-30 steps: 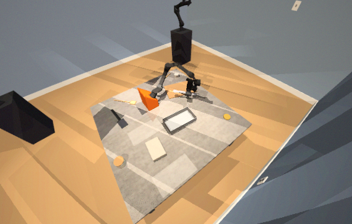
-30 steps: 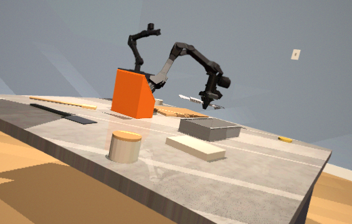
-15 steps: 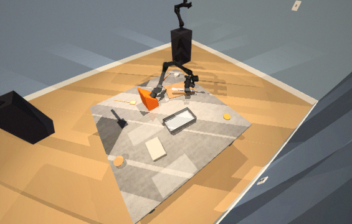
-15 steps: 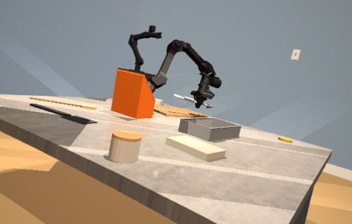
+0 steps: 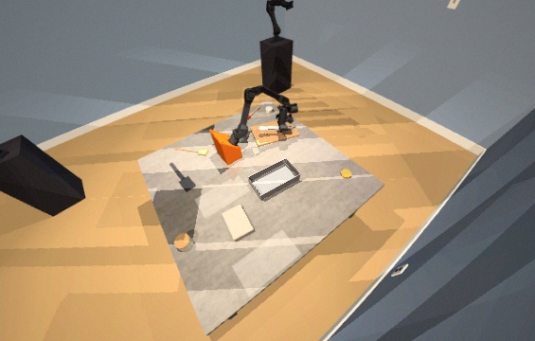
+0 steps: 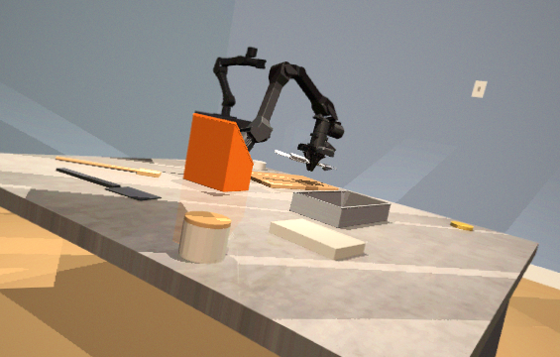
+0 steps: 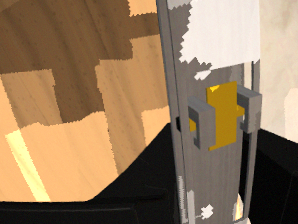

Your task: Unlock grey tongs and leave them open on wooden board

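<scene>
My gripper (image 5: 284, 128) (image 6: 312, 166) is shut on the grey tongs (image 5: 268, 128) (image 6: 285, 155) (image 7: 220, 167) and holds them above the wooden board (image 5: 267, 140) (image 6: 274, 180) (image 7: 75, 165). In the exterior view the tongs lie nearly level, one end slightly lower on the right. In the wrist view their arms stand close together between the black fingers, with a gold piece (image 7: 222, 117) between two grey brackets. Whether the lock has released cannot be told. The roasting tin (image 5: 267, 194) (image 6: 316, 212) stands nearby with nothing across it.
An orange block (image 5: 226, 148) (image 6: 210, 151) stands beside the arm's base. A cream slab (image 5: 238, 223) (image 6: 316, 237), a lidded jar (image 5: 182, 242) (image 6: 205, 241), a dark spatula (image 5: 187, 184) (image 6: 133, 192) and a yellow disc (image 5: 346, 173) (image 6: 461, 226) lie farther off.
</scene>
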